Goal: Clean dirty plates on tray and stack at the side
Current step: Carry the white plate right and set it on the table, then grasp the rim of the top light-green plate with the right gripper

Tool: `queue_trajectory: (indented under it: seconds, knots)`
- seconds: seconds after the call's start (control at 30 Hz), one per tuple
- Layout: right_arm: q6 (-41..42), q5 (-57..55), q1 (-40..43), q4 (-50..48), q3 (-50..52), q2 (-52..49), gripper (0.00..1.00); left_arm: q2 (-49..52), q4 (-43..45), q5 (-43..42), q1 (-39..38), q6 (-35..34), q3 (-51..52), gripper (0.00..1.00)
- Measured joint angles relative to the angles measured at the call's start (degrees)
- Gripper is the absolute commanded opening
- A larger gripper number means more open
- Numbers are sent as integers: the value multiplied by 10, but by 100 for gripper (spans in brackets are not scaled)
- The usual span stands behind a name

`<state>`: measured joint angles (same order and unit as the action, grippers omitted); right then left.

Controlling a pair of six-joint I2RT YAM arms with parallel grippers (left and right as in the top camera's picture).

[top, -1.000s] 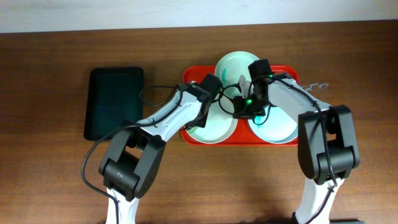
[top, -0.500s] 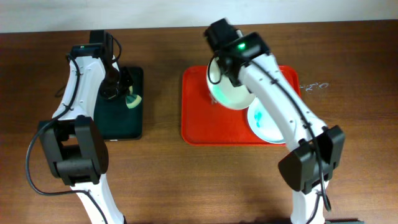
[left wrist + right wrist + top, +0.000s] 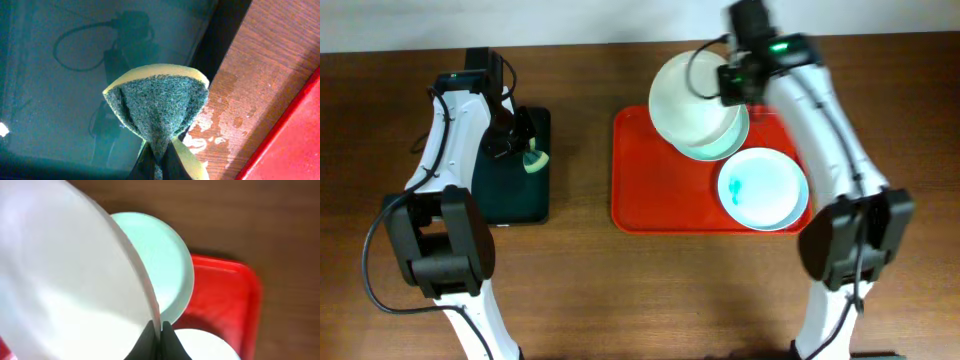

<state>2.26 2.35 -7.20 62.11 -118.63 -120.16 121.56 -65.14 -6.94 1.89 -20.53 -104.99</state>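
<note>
The red tray (image 3: 650, 205) lies at table centre. My right gripper (image 3: 735, 82) is shut on the rim of a white plate (image 3: 688, 98), holding it tilted above the tray's back edge. In the right wrist view the held plate (image 3: 65, 280) fills the left side, pinched between my fingers (image 3: 160, 332). A pale-aqua plate (image 3: 725, 142) lies under it on the tray (image 3: 225, 290). A third plate (image 3: 763, 188) with a teal smear lies at the tray's front right. My left gripper (image 3: 525, 150) is shut on a green-and-yellow sponge (image 3: 157, 105) over the black tray (image 3: 505, 190).
The black tray (image 3: 60, 75) lies left of the red tray (image 3: 295, 145), with a strip of wet-looking wooden table (image 3: 240, 100) between them. The table's far edge meets a white wall at the back.
My left arm went from the red tray to the black tray with the sponge, then stayed still. My right gripper lifted a plate and has moved it right and back.
</note>
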Motion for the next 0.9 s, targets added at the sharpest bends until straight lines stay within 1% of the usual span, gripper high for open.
queue_trajectory:
  seconds: [0.03, 0.07, 0.1, 0.13, 0.17, 0.27, 0.3, 0.33, 0.37, 0.4, 0.43, 0.53, 0.6, 0.63, 0.67, 0.7, 0.73, 0.8, 0.83, 0.9]
  knots:
    - [-12, 96, 64, 0, 1, -2, 4, 0, 0, 0, 0, 0, 0, 0]
    - [-20, 165, 129, 2, 1, -3, 4, 0, 0, 0, 0, 0, 0, 0]
    - [-21, 195, 177, 4, 1, -6, 4, 0, 0, 0, 0, 0, 0, 0]
    - [-6, 215, 237, 4, 1, -20, 4, 0, 0, 0, 0, 0, 0, 0]
    - [9, 212, 275, 3, 1, -37, 4, 0, 0, 0, 0, 0, 0, 0]
    - [47, 173, 412, 10, 2, -148, 4, 0, 0, 0, 0, 0, 0, 0]
    - [53, 167, 430, 9, 2, -167, 4, 0, 0, 0, 0, 0, 0, 0]
    - [55, 165, 447, 1, 4, -182, 9, 0, 0, 0, 0, 0, 0, 0]
    - [56, 163, 457, -12, 6, -184, 36, 0, 0, 0, 0, 0, 0, 0]
    - [62, 163, 459, -19, 6, -184, 68, 0, 1, 0, 0, 0, 0, 0]
    - [65, 164, 455, -21, 6, -184, 74, 0, 7, 0, 0, 0, 0, 0]
    - [64, 163, 435, -9, -2, -184, 77, 0, 24, 0, -8, 0, 0, 0]
    - [65, 163, 414, 10, -41, -173, 82, 0, 30, 0, -14, 0, 0, 0]
    - [61, 166, 393, 14, -68, -139, 82, 0, 35, 0, -17, 0, 0, 0]
    - [31, 189, 364, 13, -82, -112, 83, 0, 38, 0, -21, 0, 0, 0]
    - [-13, 205, 297, 9, -91, -87, 87, 0, 41, 0, -25, 0, 0, 0]
    - [-31, 207, 248, 8, -91, -83, 87, 0, 43, 0, -33, 0, 0, 0]
    - [-51, 168, 156, -3, -87, -93, 87, 0, 43, -1, -44, 0, 0, 0]
    - [-58, 139, 118, -6, -87, -105, 87, 0, 43, -2, -47, 0, 0, 0]
    - [-60, 104, 82, -19, -87, -141, 81, 0, 43, -2, -48, 0, 0, 0]
